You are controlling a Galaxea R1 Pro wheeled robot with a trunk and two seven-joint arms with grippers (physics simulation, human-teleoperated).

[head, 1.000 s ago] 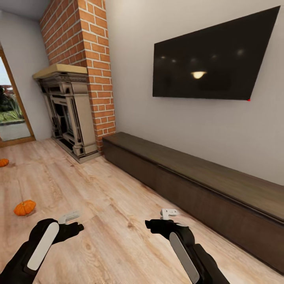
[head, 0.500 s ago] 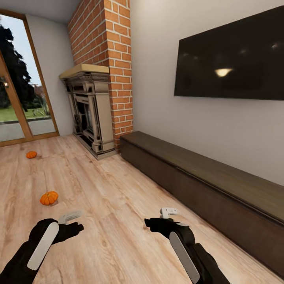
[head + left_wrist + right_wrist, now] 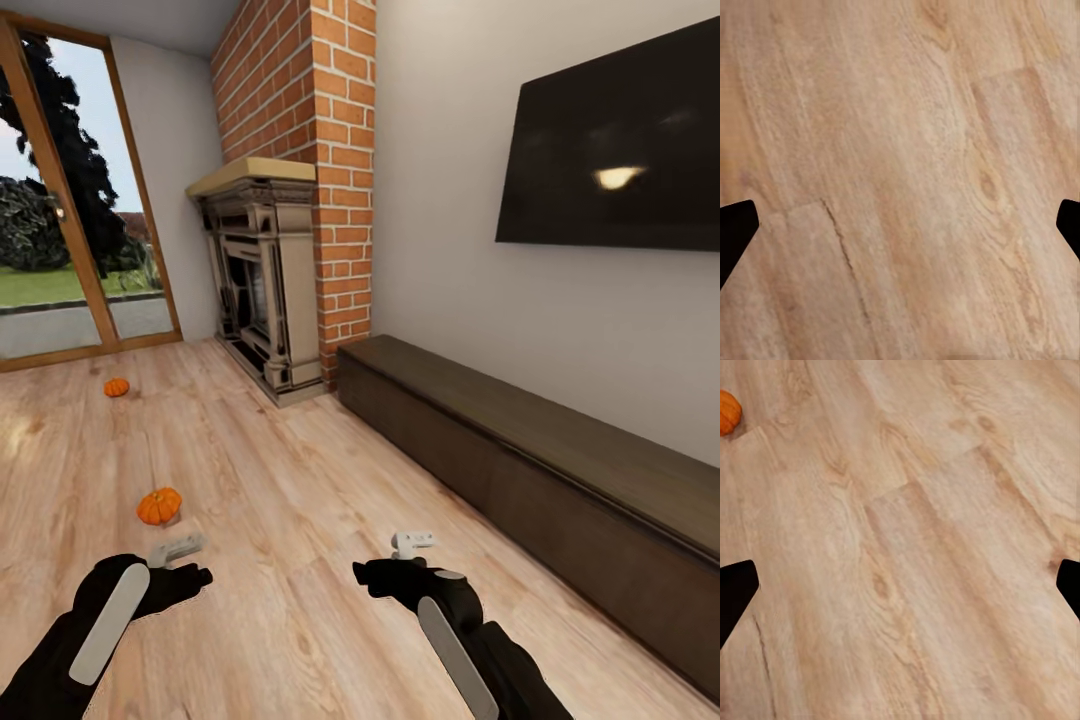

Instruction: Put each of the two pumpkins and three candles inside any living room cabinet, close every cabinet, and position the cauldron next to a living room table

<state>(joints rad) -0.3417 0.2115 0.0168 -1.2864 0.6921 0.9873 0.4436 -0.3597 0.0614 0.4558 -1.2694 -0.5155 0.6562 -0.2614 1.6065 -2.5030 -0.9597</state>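
**Two pumpkins on open floor, cabinet shut along the wall**

A small bright orange ribbed pumpkin (image 3: 159,505) sits on the pale wood-plank floor (image 3: 290,500), just ahead of the black left hand (image 3: 190,565). A second orange pumpkin (image 3: 117,387) lies farther off, near the tall wood-framed glass door (image 3: 60,230). Bare floor lies between the robot and both pumpkins.

The long, low dark brown wooden cabinet (image 3: 520,470) runs along the white wall on the right, its flat fronts closed. At its far end stand the ornate grey fireplace surround (image 3: 258,290) and the red brick chimney column (image 3: 320,150). A black flat screen (image 3: 620,150) hangs on the wall above the cabinet.

Both hands hover over the floor, empty. In each wrist view the two dark fingertips sit at opposite edges, so the left hand and the right hand (image 3: 385,570) are each open wide. The right wrist view catches an orange pumpkin (image 3: 727,411) at its edge.
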